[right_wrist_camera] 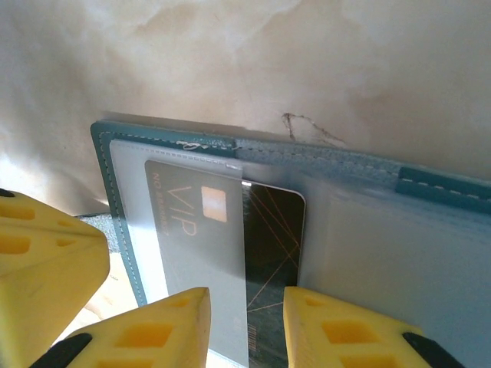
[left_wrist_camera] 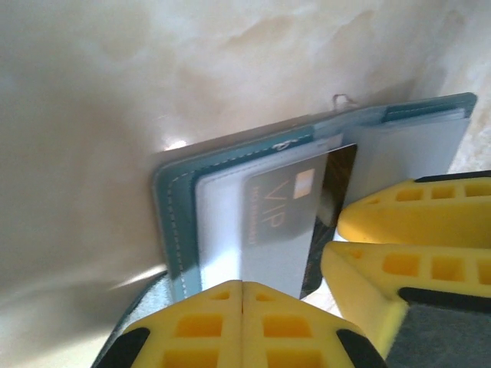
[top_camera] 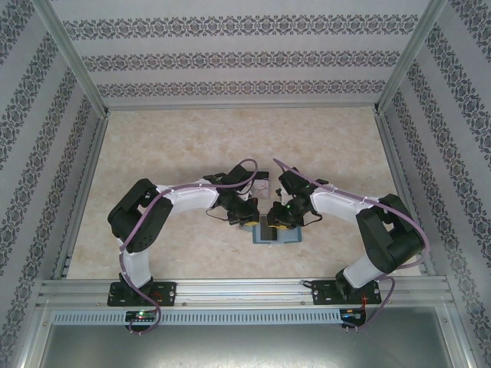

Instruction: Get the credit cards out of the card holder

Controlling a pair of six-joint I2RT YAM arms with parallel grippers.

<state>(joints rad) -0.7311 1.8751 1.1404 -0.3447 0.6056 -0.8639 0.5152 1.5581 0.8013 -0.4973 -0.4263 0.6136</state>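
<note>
Opened teal card holder (right_wrist_camera: 430, 188) on marbled worktop (right_wrist_camera: 230, 61). Left gripper (left_wrist_camera: 242, 295) clenched at its edge; right gripper (right_wrist_camera: 245, 303) parted, straddling the dark VIP credit card (right_wrist_camera: 272, 230).

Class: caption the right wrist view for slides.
Open yellow right tool over dark rectangular VIP card half out of teal stitched card holder.

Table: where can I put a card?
Bare: the far table along the back wall; also the strip between left arm and left wall. Crowded: the near middle, where the left gripper and right gripper meet over the card holder; the right arm nearly reaches the right wall.
</note>
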